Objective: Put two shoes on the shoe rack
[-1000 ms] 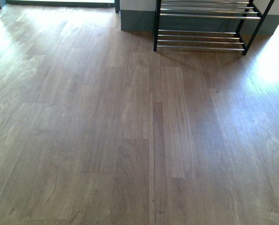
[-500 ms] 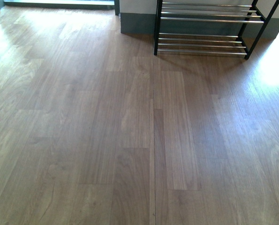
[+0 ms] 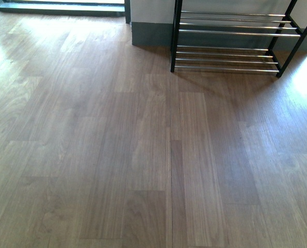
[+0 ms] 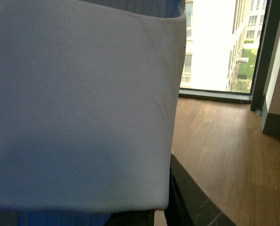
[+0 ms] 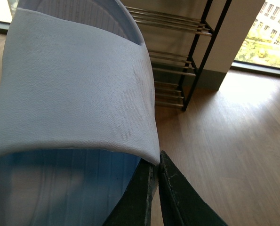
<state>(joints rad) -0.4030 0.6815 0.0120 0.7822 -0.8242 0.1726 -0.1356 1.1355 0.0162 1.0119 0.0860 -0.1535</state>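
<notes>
A pale blue slide [image 4: 78,108] fills most of the left wrist view, its strap close to the lens. My left gripper [image 4: 159,214] is shut on the slide's edge. In the right wrist view another pale blue slide [image 5: 74,99] is held the same way, my right gripper [image 5: 155,183] shut on the rim by the strap. The shoe rack [image 3: 230,41], black-framed with chrome bars, stands on the floor at the far right of the front view and shows behind the slide in the right wrist view [image 5: 177,56]. Neither arm appears in the front view. No grey sneakers are in sight.
Wood plank floor [image 3: 143,155] stretches ahead of the rack. A grey skirting and white wall [image 3: 150,31] stand behind the rack's left side. Floor-to-ceiling windows [image 4: 210,47] with dark frames lie beyond.
In the front view the shoe rack has slid lower in the picture and looks larger, with more of its tiers showing. The view has drawn closer to the rack.
</notes>
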